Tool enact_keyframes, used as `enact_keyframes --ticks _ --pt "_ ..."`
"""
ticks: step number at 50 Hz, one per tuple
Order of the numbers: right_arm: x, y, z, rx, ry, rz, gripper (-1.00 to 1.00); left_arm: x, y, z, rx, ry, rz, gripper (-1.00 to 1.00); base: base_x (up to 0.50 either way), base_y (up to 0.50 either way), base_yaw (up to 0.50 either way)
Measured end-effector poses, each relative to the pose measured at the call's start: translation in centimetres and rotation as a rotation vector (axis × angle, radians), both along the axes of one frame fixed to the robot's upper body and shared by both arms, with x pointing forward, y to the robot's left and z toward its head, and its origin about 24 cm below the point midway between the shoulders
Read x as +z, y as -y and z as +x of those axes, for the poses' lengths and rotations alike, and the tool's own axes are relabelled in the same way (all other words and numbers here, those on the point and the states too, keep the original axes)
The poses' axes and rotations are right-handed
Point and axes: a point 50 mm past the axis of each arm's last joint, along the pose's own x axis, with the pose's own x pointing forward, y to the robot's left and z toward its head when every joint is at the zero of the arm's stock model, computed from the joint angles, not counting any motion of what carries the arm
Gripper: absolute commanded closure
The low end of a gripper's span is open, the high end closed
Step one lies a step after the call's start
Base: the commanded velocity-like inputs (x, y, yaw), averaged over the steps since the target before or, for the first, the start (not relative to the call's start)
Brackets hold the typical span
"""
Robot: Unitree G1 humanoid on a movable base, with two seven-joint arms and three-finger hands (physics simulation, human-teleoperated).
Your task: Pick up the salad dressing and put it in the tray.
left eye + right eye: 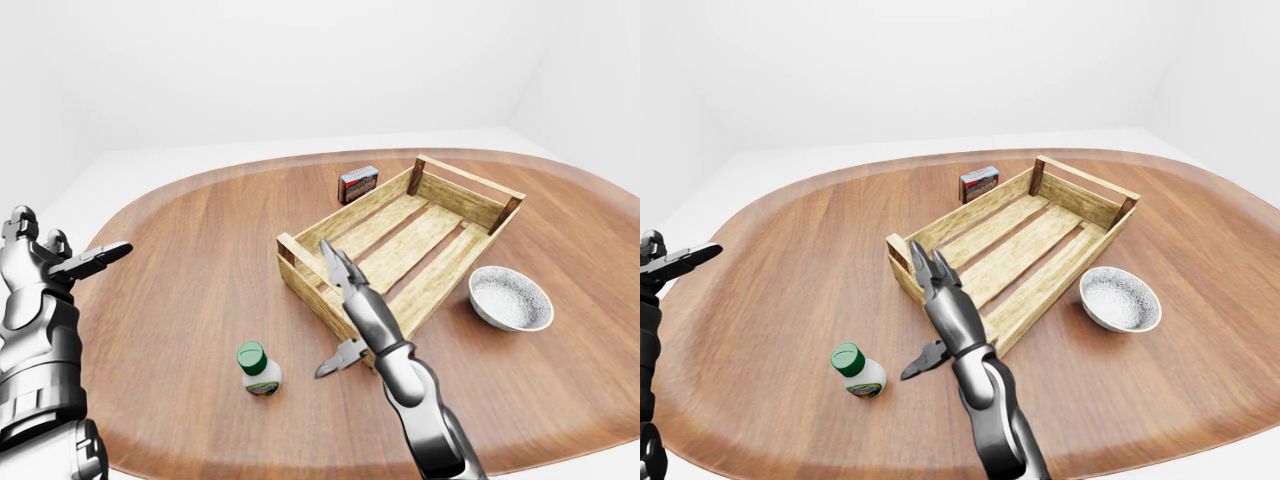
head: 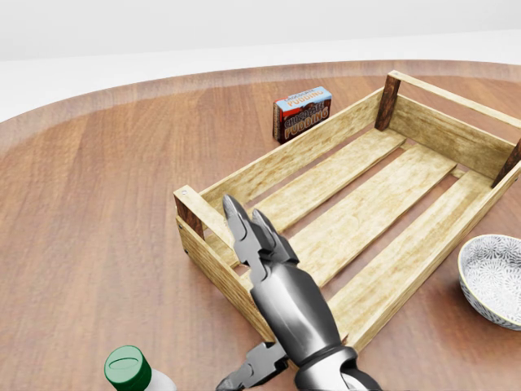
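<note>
A: Locating the bottle (image 1: 259, 369): lower centre-left of the left-eye view, upright on the table (image 1: 180, 260), apart from the crate (image 1: 400, 245).

B: Our right hand (image 1: 345, 315) is unclenched and empty, thumb toward the bottle. We should lower it around the body beneath the green cap (image 2: 128, 366). Left hand (image 1: 60, 262) idles, spread.

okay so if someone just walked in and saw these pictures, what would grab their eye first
Probably the right hand, its open fingers raised over the near end of the wooden tray in the middle of the left-eye view. Next, the green-capped dressing bottle standing on the table to the hand's left, and the speckled bowl right of the tray.
</note>
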Motion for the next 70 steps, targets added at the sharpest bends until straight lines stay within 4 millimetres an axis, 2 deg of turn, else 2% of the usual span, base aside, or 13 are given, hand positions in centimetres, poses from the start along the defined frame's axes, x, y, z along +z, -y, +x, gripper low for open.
enact_keyframes --ticks 9,24,30,39,50,57,69,70 --pt "-5.6 -4.5 -2.1 0.163 -0.165 -0.127 -1.0 0.0 -0.1 0.0 0.003 -0.005 -0.007 -1.0 0.0 0.0 0.0" --pt "-5.3 -7.1 0.5 0.405 -0.294 -0.199 -1.0 0.1 -0.3 0.0 0.009 -0.005 -0.011 -1.0 0.0 0.0 0.0" --pt "-6.7 -8.1 2.4 0.448 -0.316 -0.219 -1.0 0.1 -0.4 0.1 0.01 -0.007 -0.014 -1.0 0.0 0.0 0.0" --pt "-10.1 -8.4 4.8 0.382 -0.486 -0.262 -1.0 0.0 -0.4 0.1 0.01 -0.009 -0.014 -1.0 0.0 0.0 0.0" --pt "-12.3 -9.9 4.6 0.39 -0.627 -0.293 -1.0 -0.1 -0.5 0.0 0.011 -0.013 -0.02 -1.0 0.0 0.0 0.0" --pt "-12.0 -12.1 3.6 0.483 -0.698 -0.238 -1.0 -0.2 -0.5 0.0 0.012 -0.017 -0.026 -1.0 0.0 0.0 0.0" --pt "-11.9 -12.4 3.3 0.553 -0.755 -0.188 -1.0 -0.2 -0.6 0.0 0.013 -0.019 -0.032 -1.0 0.0 0.0 0.0" --pt "-11.9 -12.4 3.2 0.555 -0.759 -0.185 1.0 -0.2 -0.6 0.0 0.013 -0.019 -0.032 -1.0 0.0 0.0 0.0"
